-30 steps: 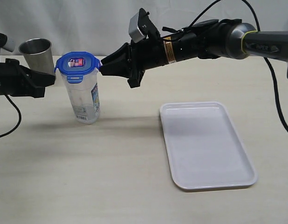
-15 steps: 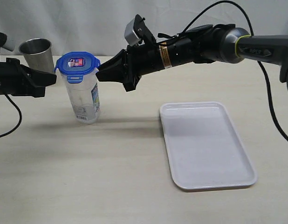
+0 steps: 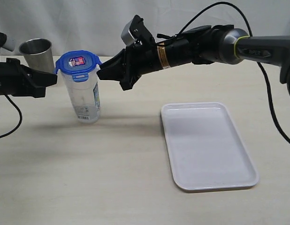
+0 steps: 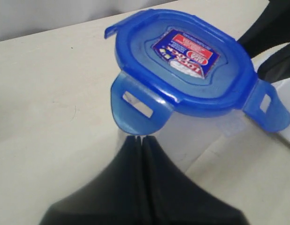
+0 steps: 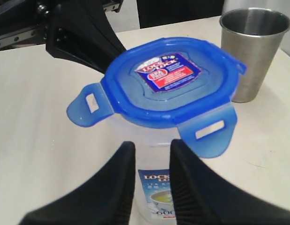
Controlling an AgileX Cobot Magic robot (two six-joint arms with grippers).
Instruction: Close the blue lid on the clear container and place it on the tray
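Beige tabletop (image 3: pixel 112 178) carries the upright clear container (image 3: pixel 87 101) at upper left of the frame, blue lid (image 3: pixel 78 63) seated with tabs flared; the closed left gripper (image 3: pixel 53 78) meets its left tab, and the parted, empty right gripper (image 3: pixel 100 73) sits just right, nearer the tray (image 3: pixel 208 150).

steel cup (image 3: pixel 37 54): base hidden by left arm (image 3: pixel 13 79) | clear container (image 4: pixel 206 133): body blurred

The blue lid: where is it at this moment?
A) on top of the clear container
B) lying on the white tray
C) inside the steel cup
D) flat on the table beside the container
A: the blue lid sits on the mouth of the clear container, which stands upright on the table, apart from the tray and near the steel cup.
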